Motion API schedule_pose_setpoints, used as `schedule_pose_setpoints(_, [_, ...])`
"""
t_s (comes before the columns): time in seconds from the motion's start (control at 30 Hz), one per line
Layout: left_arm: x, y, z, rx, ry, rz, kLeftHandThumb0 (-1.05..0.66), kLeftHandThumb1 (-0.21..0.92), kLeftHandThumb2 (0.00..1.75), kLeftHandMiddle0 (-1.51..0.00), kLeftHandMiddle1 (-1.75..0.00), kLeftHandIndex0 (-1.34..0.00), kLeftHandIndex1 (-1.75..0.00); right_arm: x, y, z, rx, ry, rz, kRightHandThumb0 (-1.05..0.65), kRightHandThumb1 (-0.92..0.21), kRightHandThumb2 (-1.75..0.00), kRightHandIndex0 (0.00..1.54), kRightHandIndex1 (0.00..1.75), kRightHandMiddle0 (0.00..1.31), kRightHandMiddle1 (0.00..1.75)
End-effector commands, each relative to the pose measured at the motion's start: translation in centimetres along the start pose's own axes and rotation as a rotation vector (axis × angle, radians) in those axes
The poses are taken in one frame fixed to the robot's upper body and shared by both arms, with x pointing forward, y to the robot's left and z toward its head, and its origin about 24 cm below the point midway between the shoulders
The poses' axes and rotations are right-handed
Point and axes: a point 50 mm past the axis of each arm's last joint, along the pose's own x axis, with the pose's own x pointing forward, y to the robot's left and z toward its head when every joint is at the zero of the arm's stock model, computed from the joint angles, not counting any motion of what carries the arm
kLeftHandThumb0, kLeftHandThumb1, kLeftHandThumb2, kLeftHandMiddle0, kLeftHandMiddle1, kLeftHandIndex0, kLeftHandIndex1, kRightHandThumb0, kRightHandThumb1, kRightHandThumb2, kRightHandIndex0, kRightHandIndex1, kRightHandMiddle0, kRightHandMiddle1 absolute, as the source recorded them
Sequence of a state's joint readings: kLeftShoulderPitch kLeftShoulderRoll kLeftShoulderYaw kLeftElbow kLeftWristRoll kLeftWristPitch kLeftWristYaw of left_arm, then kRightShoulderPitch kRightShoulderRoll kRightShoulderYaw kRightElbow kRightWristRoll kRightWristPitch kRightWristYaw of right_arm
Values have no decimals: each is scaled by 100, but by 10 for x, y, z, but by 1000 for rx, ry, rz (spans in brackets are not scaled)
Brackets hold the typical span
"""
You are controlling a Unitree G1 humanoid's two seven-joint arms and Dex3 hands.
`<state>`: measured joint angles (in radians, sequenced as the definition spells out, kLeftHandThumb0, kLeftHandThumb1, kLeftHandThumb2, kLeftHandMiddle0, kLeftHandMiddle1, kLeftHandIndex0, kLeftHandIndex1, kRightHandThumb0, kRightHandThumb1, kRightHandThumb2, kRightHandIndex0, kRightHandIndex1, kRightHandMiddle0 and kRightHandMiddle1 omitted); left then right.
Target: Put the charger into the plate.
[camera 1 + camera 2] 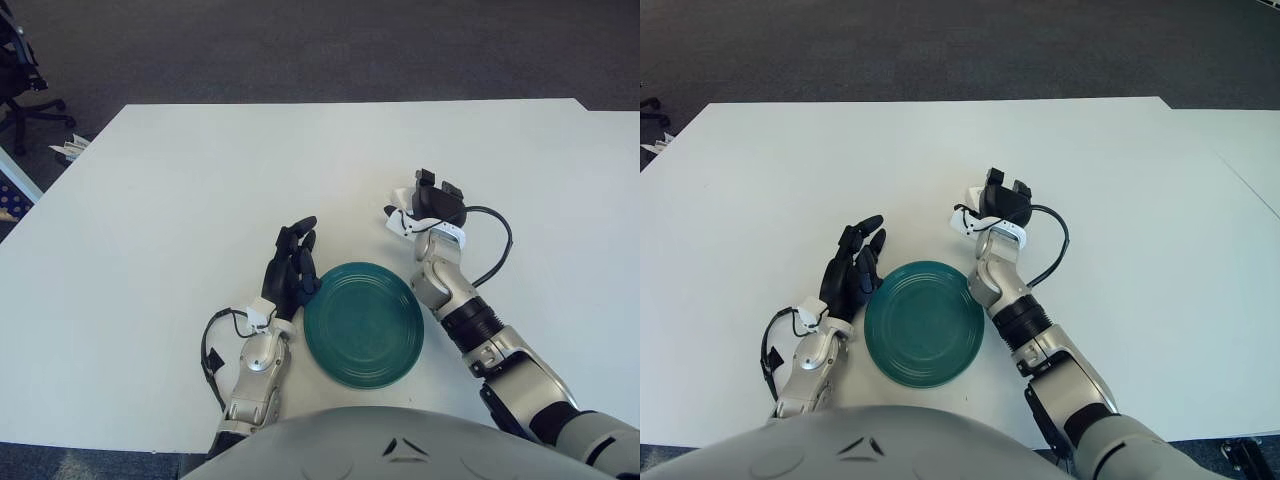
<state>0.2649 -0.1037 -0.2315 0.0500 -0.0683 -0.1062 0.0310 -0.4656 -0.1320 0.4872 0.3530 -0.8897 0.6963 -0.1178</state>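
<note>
A dark green plate (364,323) lies on the white table (180,200) near the front edge. My right hand (432,205) is just beyond the plate's far right rim, with its black fingers curled on a small white charger (399,222) that sticks out on the hand's left side. The charger is outside the plate, at about table height. My left hand (293,268) shows beside the plate's left rim, fingers stretched out and holding nothing.
A black cable (495,250) loops from my right wrist over the table. An office chair (22,80) and a small white object (70,148) are at the table's far left corner. The table's far edge runs across the top.
</note>
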Motion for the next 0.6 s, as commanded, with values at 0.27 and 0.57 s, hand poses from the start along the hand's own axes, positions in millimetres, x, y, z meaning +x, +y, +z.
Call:
schedule_pose_setpoints(0.27, [-3, -4, -14, -19, 77, 20, -87, 92, 90, -36, 0, -8, -80, 16, -1, -8, -75, -4, 20, -92, -92, -68, 22, 2, 0, 43])
schedule_pose_setpoints(0.57, [-4, -5, -14, -36, 82, 17, -86, 92, 89, -38, -1, -9, -81, 20, -3, -7, -64, 6, 27, -89, -92, -65, 22, 1, 0, 39])
